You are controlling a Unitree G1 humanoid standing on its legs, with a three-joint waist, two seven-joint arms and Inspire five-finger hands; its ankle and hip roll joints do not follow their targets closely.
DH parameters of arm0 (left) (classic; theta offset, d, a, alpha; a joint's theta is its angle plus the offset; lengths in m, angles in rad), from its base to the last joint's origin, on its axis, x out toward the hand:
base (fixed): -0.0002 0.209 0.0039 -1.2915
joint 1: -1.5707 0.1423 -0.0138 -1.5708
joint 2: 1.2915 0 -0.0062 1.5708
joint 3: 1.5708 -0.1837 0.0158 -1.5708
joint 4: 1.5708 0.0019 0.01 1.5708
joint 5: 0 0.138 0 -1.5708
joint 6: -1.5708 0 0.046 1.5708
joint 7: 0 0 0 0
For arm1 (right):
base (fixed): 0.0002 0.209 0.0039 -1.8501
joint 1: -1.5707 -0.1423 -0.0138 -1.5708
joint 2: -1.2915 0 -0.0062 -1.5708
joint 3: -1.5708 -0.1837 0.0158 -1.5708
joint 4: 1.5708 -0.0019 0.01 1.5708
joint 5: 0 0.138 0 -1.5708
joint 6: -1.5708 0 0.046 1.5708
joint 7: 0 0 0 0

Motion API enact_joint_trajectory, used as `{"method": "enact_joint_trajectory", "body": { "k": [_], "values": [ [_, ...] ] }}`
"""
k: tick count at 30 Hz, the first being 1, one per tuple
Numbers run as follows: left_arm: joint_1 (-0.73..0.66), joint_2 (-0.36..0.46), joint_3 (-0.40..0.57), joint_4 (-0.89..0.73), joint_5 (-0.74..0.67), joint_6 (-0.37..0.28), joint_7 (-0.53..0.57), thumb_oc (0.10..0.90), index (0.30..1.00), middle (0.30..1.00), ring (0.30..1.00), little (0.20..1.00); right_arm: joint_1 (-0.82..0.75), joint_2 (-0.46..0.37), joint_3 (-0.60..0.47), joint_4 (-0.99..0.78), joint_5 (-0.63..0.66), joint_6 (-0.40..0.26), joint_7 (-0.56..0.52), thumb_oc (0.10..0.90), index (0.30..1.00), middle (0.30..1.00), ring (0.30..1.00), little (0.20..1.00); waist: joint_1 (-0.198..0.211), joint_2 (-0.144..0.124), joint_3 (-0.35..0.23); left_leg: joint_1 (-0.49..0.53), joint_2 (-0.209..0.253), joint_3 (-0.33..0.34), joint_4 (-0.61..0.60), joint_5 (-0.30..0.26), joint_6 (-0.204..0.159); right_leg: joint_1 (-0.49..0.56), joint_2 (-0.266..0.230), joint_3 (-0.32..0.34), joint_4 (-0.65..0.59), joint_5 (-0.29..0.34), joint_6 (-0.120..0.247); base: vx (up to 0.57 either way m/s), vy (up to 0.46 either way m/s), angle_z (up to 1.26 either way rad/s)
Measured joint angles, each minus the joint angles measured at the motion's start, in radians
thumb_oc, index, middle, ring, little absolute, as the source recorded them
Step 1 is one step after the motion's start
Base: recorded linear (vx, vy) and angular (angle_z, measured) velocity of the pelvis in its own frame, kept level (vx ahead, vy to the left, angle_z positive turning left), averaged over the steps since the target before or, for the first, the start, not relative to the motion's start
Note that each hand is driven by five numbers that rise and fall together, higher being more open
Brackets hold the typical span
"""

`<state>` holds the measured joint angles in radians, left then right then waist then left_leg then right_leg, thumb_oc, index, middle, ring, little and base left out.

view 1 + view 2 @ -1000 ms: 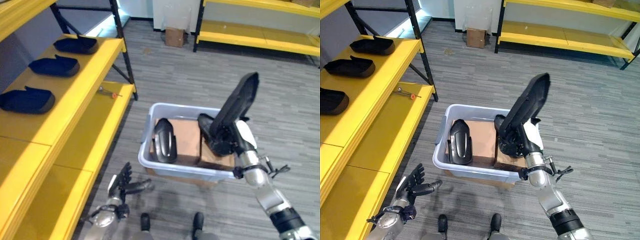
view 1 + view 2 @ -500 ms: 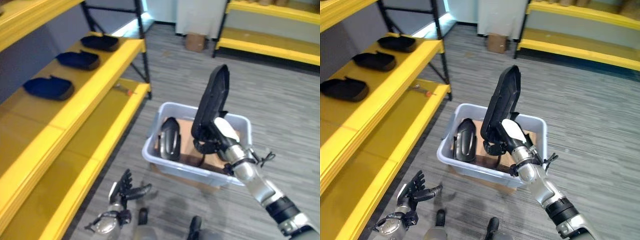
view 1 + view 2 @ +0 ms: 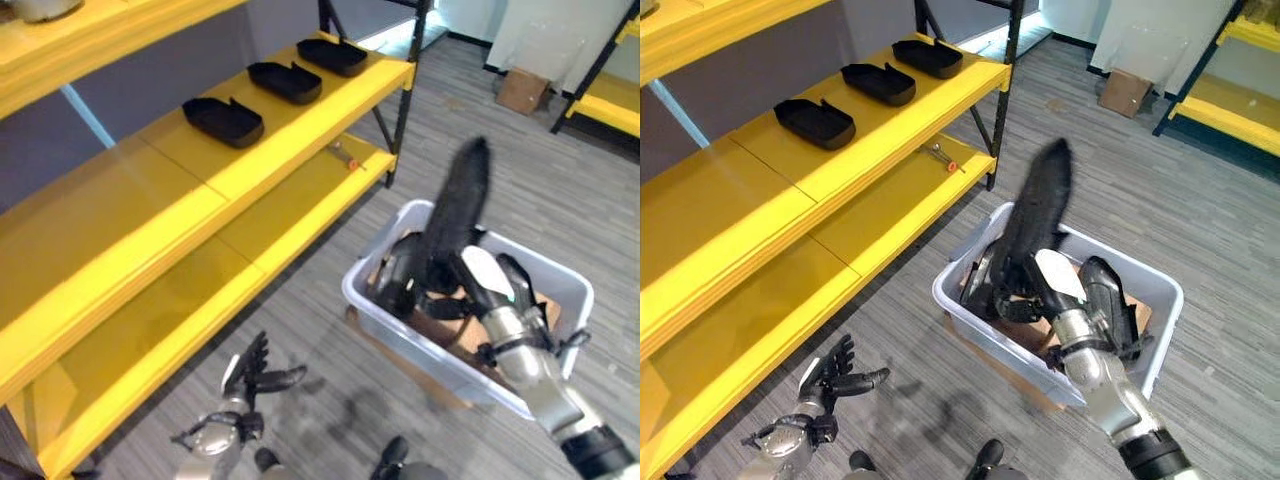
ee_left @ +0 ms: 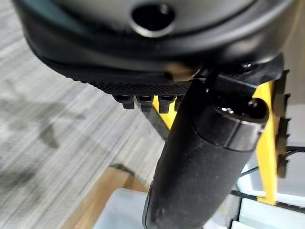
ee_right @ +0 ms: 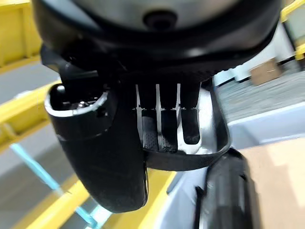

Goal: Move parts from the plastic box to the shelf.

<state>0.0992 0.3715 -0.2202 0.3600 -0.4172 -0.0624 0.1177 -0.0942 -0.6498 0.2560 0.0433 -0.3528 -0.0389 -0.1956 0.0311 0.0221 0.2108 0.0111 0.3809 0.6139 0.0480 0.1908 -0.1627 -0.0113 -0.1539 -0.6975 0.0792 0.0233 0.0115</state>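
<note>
— Black long part (image 3: pixel 455 215), head views: where is it sitting?
— It is standing nearly upright above the plastic box (image 3: pixel 555 290), with the right hand (image 3: pixel 480 285) curling round its lower end.

— Box contents, left eye view?
— Two more black parts are lying inside: one (image 3: pixel 398 278) at the end nearer the shelf, one (image 3: pixel 520 290) beside the right hand. Brown cardboard (image 3: pixel 450 330) is lining the bottom.

— Shelf (image 3: pixel 890 150), right eye view?
— Yellow boards are carrying three black tray-shaped parts in a row: near (image 3: pixel 815 122), middle (image 3: pixel 878 83), far (image 3: pixel 928 58). A small tool with an orange tip (image 3: pixel 943 158) is lying on the lower board. A cardboard carton (image 3: pixel 1124 92) is standing on the grey floor (image 3: pixel 1200 210) well beyond the box.

— Left hand (image 3: pixel 835 375)?
— It is hanging low over the floor beside the shelf, fingers spread, holding nothing.

— Left wrist view?
— Dark fingertips (image 4: pixel 145 101) are showing straight, with grey floor and a yellow shelf board beyond.

— Right wrist view?
— Fingers (image 5: pixel 167 126) are bending over a black curved edge of the part (image 5: pixel 186 160), with the thumb beside it.
</note>
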Motion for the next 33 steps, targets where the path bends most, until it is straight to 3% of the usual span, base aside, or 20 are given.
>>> {"method": "enact_joint_trajectory", "body": {
  "k": [5, 9, 11, 17, 23, 24, 26, 27, 28, 29, 30, 32, 33],
  "values": [
    [-0.003, -0.001, 0.031, -0.011, 0.004, 0.0, 0.0, 0.9, 1.0, 1.0, 1.0, 1.0, -0.004, 0.015, -0.004, -0.001, -0.001, 0.0, 0.001, 0.4, 0.3, 0.3, 0.3, 0.3, 0.012, 0.006, -0.003, -0.011, -0.056, -0.021, -0.024, -0.056, 0.033, 0.009, -0.043, -0.03, -0.011, 0.025, 0.034, 0.05, 0.16, 0.3],
    [0.016, -0.001, 0.049, -0.015, 0.034, 0.0, 0.0, 0.9, 1.0, 1.0, 1.0, 1.0, -0.008, 0.019, 0.002, -0.001, -0.002, 0.002, 0.006, 0.4, 0.3, 0.3, 0.3, 0.3, 0.033, -0.004, -0.012, -0.046, -0.129, -0.064, -0.036, -0.083, 0.063, 0.012, -0.109, -0.076, -0.002, 0.051, 0.069, 0.05, 0.161, 0.42],
    [0.04, 0.0, 0.07, -0.015, 0.035, 0.0, 0.001, 0.9, 1.0, 1.0, 1.0, 1.0, -0.017, 0.038, 0.011, -0.001, -0.01, 0.002, 0.015, 0.4, 0.3, 0.3, 0.3, 0.3, 0.052, -0.02, -0.021, -0.05, -0.155, -0.07, -0.037, -0.091, 0.077, 0.012, -0.133, -0.081, -0.005, 0.065, 0.079, 0.06, 0.165, 0.15],
    [0.074, 0.011, 0.105, -0.015, 0.039, 0.0, 0.002, 0.9, 1.0, 1.0, 1.0, 1.0, -0.053, 0.09, 0.068, -0.001, -0.026, 0.01, 0.023, 0.4, 0.3, 0.3, 0.3, 0.3, 0.057, -0.091, -0.06, -0.08, -0.221, -0.1, -0.03, -0.114, 0.111, 0.017, -0.196, -0.105, -0.009, 0.108, 0.092, 0.06, 0.178, 0.24],
    [0.09, 0.013, 0.121, -0.016, 0.039, 0.0, 0.002, 0.9, 1.0, 1.0, 1.0, 1.0, -0.112, 0.137, 0.106, 0.0, -0.039, 0.021, 0.03, 0.4, 0.3, 0.3, 0.3, 0.3, 0.064, -0.119, -0.068, -0.074, -0.287, -0.101, -0.003, -0.173, 0.164, 0.022, -0.291, -0.099, 0.033, 0.182, 0.089, 0.09, 0.233, 0.11],
    [0.089, 0.013, 0.139, -0.015, 0.039, -0.001, 0.002, 0.9, 1.0, 1.0, 1.0, 1.0, -0.116, 0.135, 0.115, 0.0, -0.04, 0.023, 0.034, 0.4, 0.3, 0.3, 0.3, 0.3, 0.065, -0.125, -0.065, -0.083, -0.321, -0.107, 0.0, -0.188, 0.19, 0.017, -0.324, -0.078, 0.048, 0.256, 0.094, 0.17, 0.333, 0.29],
    [0.09, 0.014, 0.151, -0.01, 0.038, 0.0, 0.004, 0.9, 1.0, 1.0, 1.0, 1.0, -0.113, 0.131, 0.124, 0.0, -0.043, 0.028, 0.041, 0.4, 0.3, 0.3, 0.3, 0.3, 0.055, -0.129, -0.063, -0.081, -0.35, -0.133, 0.004, -0.221, 0.22, 0.004, -0.38, -0.021, 0.12, 0.299, 0.098, 0.14, 0.287, 0.46],
    [0.09, 0.014, 0.151, -0.01, 0.038, 0.0, 0.004, 0.9, 1.0, 1.0, 1.0, 1.0, -0.107, 0.128, 0.123, 0.0, -0.047, 0.029, 0.042, 0.4, 0.3, 0.3, 0.3, 0.3, 0.043, -0.127, -0.063, -0.079, -0.369, -0.16, 0.004, -0.226, 0.236, -0.014, -0.41, 0.038, 0.177, 0.325, 0.1, 0.12, 0.218, 0.74],
    [0.088, 0.017, 0.151, -0.012, 0.038, -0.001, 0.004, 0.9, 1.0, 1.0, 1.0, 1.0, -0.102, 0.125, 0.123, 0.0, -0.05, 0.029, 0.043, 0.4, 0.3, 0.3, 0.3, 0.3, 0.028, -0.12, -0.06, -0.068, -0.386, -0.192, -0.006, -0.215, 0.269, -0.054, -0.425, 0.133, 0.25, 0.339, 0.125, 0.08, 0.139, 0.82],
    [0.082, 0.021, 0.151, -0.011, 0.039, 0.0, 0.006, 0.9, 1.0, 1.0, 1.0, 1.0, -0.099, 0.123, 0.123, 0.0, -0.054, 0.028, 0.046, 0.4, 0.3, 0.3, 0.3, 0.3, 0.025, -0.107, -0.052, -0.06, -0.399, -0.224, -0.031, -0.203, 0.29, -0.089, -0.406, 0.217, 0.331, 0.269, 0.198, 0.09, 0.105, 0.84],
    [0.076, 0.022, 0.15, -0.011, 0.039, 0.0, 0.01, 0.9, 1.0, 1.0, 1.0, 1.0, -0.097, 0.117, 0.123, 0.0, -0.061, 0.027, 0.046, 0.4, 0.3, 0.3, 0.3, 0.3, 0.022, -0.102, -0.048, -0.052, -0.408, -0.243, -0.053, -0.191, 0.301, -0.107, -0.379, 0.258, 0.387, 0.216, 0.218, 0.07, 0.061, 0.72],
    [0.075, 0.03, 0.143, -0.017, 0.04, -0.001, 0.01, 0.9, 1.0, 1.0, 1.0, 1.0, -0.092, 0.095, 0.122, -0.001, -0.074, 0.019, 0.054, 0.4, 0.3, 0.3, 0.3, 0.3, 0.03, -0.095, -0.044, -0.033, -0.442, -0.275, -0.086, -0.177, 0.316, -0.135, -0.338, 0.283, 0.455, 0.128, 0.22, 0.05, 0.022, 0.68],
    [0.069, 0.029, 0.132, -0.015, 0.04, 0.001, 0.016, 0.9, 1.0, 1.0, 1.0, 1.0, -0.071, 0.086, 0.101, -0.01, -0.076, 0.012, 0.055, 0.4, 0.3, 0.3, 0.3, 0.3, 0.016, -0.075, -0.032, -0.025, -0.455, -0.33, -0.093, -0.183, 0.338, -0.137, -0.28, 0.348, 0.479, 0.045, 0.187, 0.06, -0.072, 1.76]
  ]
}}
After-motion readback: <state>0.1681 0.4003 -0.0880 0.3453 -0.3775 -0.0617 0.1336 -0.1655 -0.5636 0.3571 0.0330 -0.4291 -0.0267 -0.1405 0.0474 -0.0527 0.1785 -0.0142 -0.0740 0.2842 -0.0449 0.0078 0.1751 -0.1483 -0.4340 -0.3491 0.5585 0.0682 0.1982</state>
